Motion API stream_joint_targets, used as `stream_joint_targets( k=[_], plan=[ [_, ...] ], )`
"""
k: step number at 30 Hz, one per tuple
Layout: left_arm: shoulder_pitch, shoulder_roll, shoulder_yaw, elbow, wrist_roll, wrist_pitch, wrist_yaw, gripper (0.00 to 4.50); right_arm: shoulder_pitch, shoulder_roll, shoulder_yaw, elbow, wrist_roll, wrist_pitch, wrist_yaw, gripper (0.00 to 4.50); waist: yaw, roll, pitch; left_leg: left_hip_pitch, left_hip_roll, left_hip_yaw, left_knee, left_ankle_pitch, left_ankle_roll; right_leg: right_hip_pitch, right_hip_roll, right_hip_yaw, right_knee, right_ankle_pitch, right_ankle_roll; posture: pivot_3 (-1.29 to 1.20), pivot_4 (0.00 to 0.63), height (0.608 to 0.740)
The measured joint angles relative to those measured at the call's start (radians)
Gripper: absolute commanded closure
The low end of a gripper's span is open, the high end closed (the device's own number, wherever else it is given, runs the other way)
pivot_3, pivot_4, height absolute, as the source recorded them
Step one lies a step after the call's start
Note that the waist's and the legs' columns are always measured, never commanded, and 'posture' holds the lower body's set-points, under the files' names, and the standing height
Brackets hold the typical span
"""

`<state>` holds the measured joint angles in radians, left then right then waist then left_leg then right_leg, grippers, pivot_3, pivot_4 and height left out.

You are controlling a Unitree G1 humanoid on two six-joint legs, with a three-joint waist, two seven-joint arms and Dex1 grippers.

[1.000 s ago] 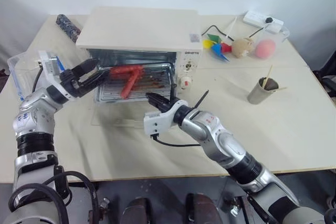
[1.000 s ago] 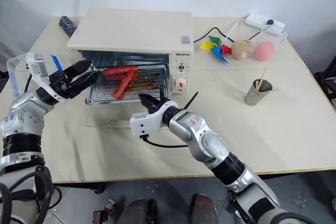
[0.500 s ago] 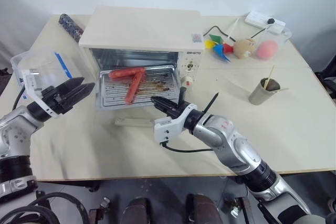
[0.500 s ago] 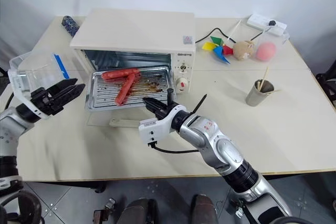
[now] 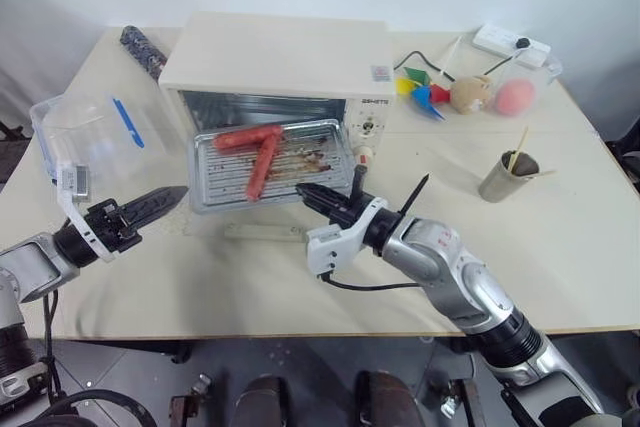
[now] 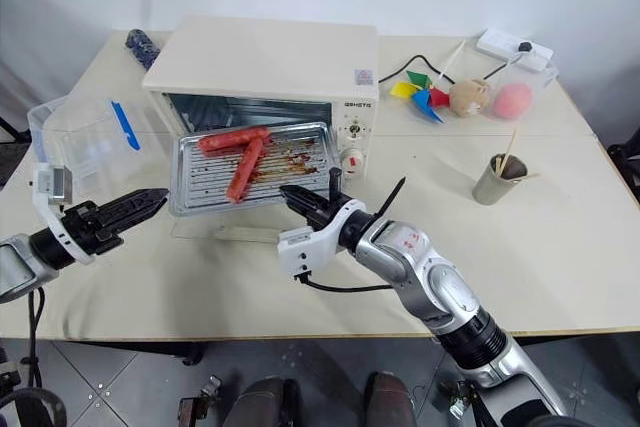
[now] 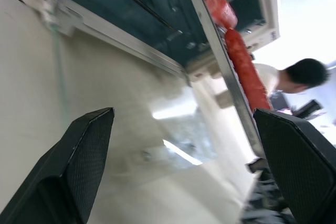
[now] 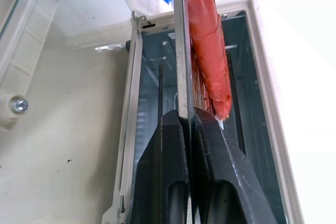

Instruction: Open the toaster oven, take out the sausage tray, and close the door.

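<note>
Tray out of the cream-white boxy toaster oven (image 5: 275, 62).
Your right gripper (image 5: 308, 192) pinched the metal sausage tray (image 5: 272, 165) rim between closed jaws; your left gripper (image 5: 150, 204) stood wide open, holding nothing, apart from it.

The left gripper (image 5: 168, 197) has pulled back from the oven (image 5: 275, 72) mouth toward the lower left of the frame, fingers wide. The tray (image 5: 272, 162), pinched by the right gripper (image 5: 308, 191), has slid farther out.
</note>
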<state>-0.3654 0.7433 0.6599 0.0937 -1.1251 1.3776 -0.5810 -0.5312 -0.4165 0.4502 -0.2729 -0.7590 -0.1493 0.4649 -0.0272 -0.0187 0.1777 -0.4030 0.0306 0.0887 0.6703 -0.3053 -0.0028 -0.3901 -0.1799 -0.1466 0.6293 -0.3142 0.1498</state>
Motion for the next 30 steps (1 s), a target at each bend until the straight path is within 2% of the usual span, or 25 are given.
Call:
stream_joint_targets(
  k=[4,11,19,20,22,28,29,30],
  plan=[
    [-0.038,-0.037,0.042,0.033,-0.075,0.082,0.098,0.00,0.002,-0.002,-0.003,0.000,0.002,-0.010,0.000,4.46,-0.003,0.000,0.000,0.000,0.000,0.000,0.000,0.000,0.000,0.000,0.000,0.000,0.000,0.000,0.000,0.00,0.150,0.740],
    [-0.063,-0.048,0.095,0.082,-0.143,0.123,0.190,0.00,0.016,-0.004,-0.011,-0.001,0.002,-0.020,0.001,4.46,0.000,0.000,0.000,0.000,0.000,0.000,0.000,0.000,0.000,0.000,0.000,0.000,0.000,0.000,0.000,0.00,0.150,0.740],
    [-0.103,-0.102,0.041,0.115,-0.153,0.150,0.217,0.00,0.037,-0.006,-0.020,-0.011,0.040,-0.031,0.025,4.46,-0.002,0.000,0.000,0.000,0.000,0.001,0.000,0.000,0.000,0.000,0.000,0.001,0.000,0.000,0.000,0.00,0.150,0.740],
    [-0.103,-0.103,0.032,0.115,-0.153,0.153,0.217,0.39,0.038,-0.007,-0.022,-0.016,0.047,-0.034,0.029,4.50,-0.002,0.000,0.000,0.000,0.000,0.001,0.000,0.000,0.000,0.000,0.000,0.001,0.000,0.000,0.000,0.00,0.150,0.740],
    [-0.103,-0.108,0.023,0.115,-0.156,0.162,0.217,0.85,0.038,-0.012,-0.024,-0.017,0.057,-0.039,0.039,4.50,-0.002,0.000,0.000,0.000,0.000,0.001,0.000,0.000,0.000,0.000,0.000,0.001,0.000,0.000,0.000,0.00,0.150,0.740],
    [-0.117,-0.118,0.000,0.116,-0.172,0.174,0.223,2.63,0.039,-0.029,-0.025,-0.015,0.078,-0.059,0.063,4.50,-0.002,0.000,0.000,0.000,0.000,0.001,0.000,0.000,0.000,0.000,0.000,0.002,0.000,0.000,0.000,0.00,0.150,0.740],
    [-0.122,-0.118,-0.001,0.116,-0.173,0.177,0.225,2.80,0.039,-0.032,-0.025,-0.015,0.081,-0.067,0.063,4.50,-0.002,0.000,0.000,0.000,0.000,0.001,0.000,0.000,0.000,0.000,0.000,0.002,0.000,0.000,0.000,0.00,0.150,0.740],
    [-0.129,-0.118,-0.003,0.116,-0.175,0.179,0.229,3.19,0.039,-0.036,-0.025,-0.015,0.088,-0.076,0.065,4.50,-0.002,0.000,0.000,0.000,0.000,0.001,0.000,0.000,0.000,0.000,0.000,0.002,0.000,0.000,0.000,0.00,0.150,0.740]
  ],
)
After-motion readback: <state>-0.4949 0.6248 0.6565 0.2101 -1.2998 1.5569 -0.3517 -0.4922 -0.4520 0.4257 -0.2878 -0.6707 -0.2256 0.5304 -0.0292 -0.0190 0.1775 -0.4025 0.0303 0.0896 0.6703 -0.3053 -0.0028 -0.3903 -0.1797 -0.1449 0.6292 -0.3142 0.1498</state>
